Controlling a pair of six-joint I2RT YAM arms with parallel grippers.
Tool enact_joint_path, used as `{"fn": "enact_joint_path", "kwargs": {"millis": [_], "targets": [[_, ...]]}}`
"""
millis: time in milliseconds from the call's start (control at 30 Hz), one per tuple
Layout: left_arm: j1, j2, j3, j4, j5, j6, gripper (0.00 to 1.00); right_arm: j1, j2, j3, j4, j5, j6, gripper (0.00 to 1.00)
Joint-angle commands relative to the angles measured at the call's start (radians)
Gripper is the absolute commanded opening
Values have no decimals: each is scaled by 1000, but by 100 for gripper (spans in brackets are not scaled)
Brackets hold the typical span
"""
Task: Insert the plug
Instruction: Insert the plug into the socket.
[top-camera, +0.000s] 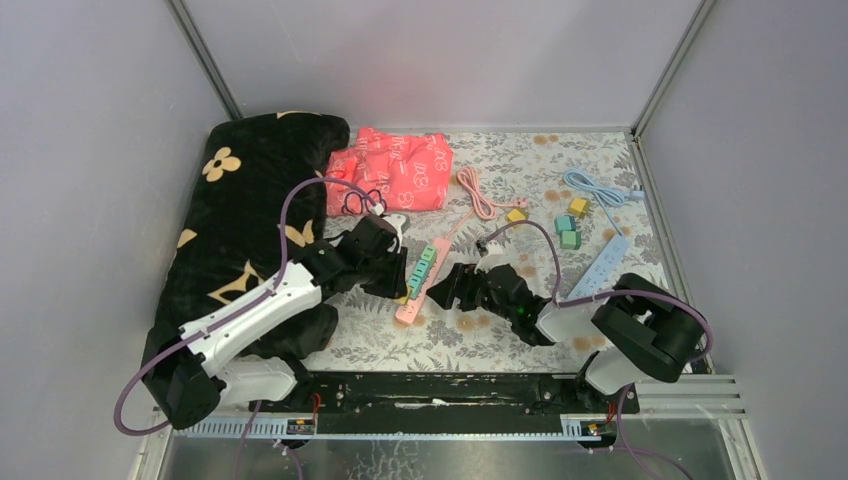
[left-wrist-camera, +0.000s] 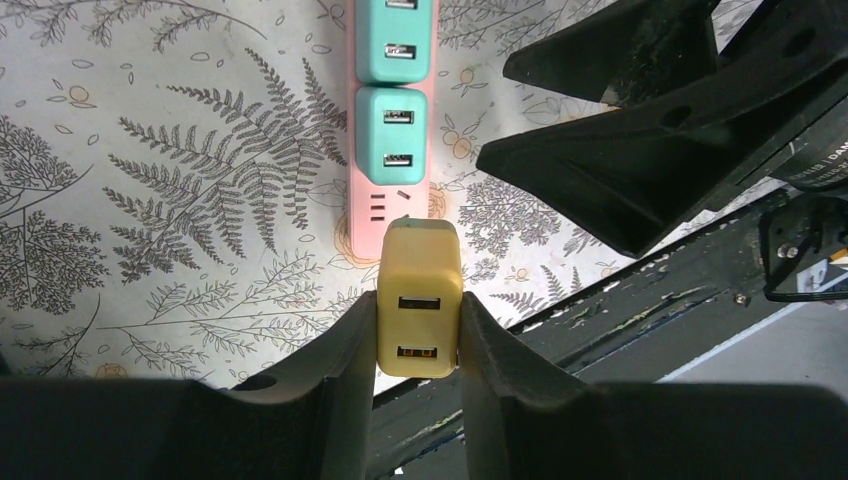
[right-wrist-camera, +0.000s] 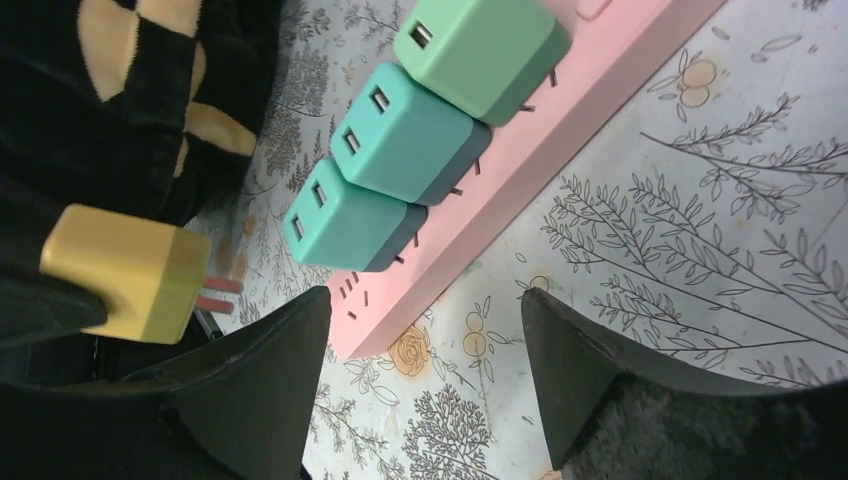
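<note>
My left gripper is shut on a yellow plug with two USB ports, held just above the near end of the pink power strip. The right wrist view shows the yellow plug in the air with its prongs bare, pointing toward the pink power strip. Three plugs sit in the strip: two teal plugs and a green plug. My right gripper stands open to the right of the strip, with nothing between its fingers. From the top view the strip lies between both grippers.
A black blanket with tan flowers covers the left side. A red cloth lies at the back, beside a pink cable. A light blue power strip, blue cable and several loose plugs sit on the right.
</note>
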Motion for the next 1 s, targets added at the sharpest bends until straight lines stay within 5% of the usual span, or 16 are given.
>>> {"fn": "enact_joint_path", "kwargs": {"millis": [0, 400, 967], "targets": [[-17, 23, -25, 44, -44, -20, 0, 25, 63, 67, 40, 26, 78, 76], [-41, 60, -59, 73, -70, -34, 0, 47, 242, 109, 109, 15, 103, 67], [-55, 102, -51, 88, -105, -36, 0, 100, 143, 129, -155, 99, 4, 52]]}}
